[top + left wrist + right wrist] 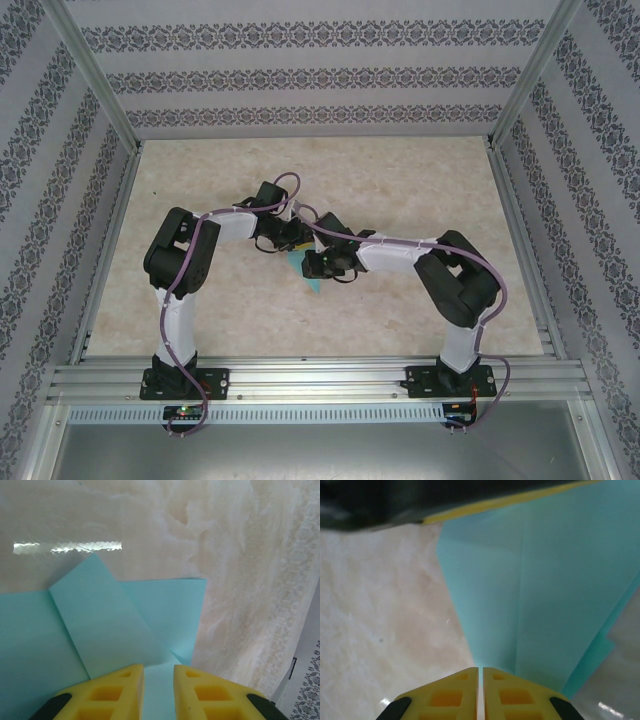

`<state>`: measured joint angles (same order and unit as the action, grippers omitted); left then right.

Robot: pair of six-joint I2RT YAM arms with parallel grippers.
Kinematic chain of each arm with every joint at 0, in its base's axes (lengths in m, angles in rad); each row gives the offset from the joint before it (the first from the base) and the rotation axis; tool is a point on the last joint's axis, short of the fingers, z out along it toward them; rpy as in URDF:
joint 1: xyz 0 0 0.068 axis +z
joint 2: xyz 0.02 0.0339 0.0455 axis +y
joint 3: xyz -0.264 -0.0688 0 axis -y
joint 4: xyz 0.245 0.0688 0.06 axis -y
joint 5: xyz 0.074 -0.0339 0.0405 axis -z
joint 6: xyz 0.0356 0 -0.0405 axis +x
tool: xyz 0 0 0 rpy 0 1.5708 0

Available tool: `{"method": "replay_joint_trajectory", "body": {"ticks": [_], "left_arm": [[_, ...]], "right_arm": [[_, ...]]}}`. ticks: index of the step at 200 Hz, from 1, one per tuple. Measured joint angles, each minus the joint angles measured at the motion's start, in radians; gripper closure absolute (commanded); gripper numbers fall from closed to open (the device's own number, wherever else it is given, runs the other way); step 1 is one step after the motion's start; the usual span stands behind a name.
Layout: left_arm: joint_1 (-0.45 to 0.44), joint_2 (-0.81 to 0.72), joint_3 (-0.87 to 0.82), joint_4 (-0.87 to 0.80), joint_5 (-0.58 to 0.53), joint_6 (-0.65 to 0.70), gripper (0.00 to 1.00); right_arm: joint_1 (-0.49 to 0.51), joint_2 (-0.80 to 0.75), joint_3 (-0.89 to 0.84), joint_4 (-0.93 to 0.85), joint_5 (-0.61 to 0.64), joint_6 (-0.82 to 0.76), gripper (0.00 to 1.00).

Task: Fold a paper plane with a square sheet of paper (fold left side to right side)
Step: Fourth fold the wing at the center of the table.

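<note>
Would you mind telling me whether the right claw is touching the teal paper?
It doesn't look like it: the right wrist view shows the right claw slightly open over the teal paper, whose narrow end isn't held between its pads.

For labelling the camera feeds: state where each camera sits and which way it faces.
Top external: above and behind the arm bases, looking down at the table; both arms show, meeting over the teal paper.
Left wrist: on the left wrist, looking past the left pincer onto the folded teal paper.
Right wrist: past the right pincer at the teal paper.
Shared: the teal paper.
</note>
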<state>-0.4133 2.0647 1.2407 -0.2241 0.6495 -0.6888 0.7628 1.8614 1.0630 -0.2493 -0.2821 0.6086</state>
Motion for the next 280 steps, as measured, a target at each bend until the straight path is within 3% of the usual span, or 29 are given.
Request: {"method": "replay_joint_trajectory", "body": {"ticks": [56, 280], "left_arm": [[0.000, 0.000, 0.000, 0.000, 0.000, 0.000, 0.76], [-0.002, 0.006, 0.010, -0.013, 0.005, 0.000, 0.76]], "right_arm": [[-0.004, 0.034, -0.006, 0.018, 0.009, -0.002, 0.89], [0.042, -0.108, -0.184, 0.036, 0.002, -0.054, 0.89]]}}
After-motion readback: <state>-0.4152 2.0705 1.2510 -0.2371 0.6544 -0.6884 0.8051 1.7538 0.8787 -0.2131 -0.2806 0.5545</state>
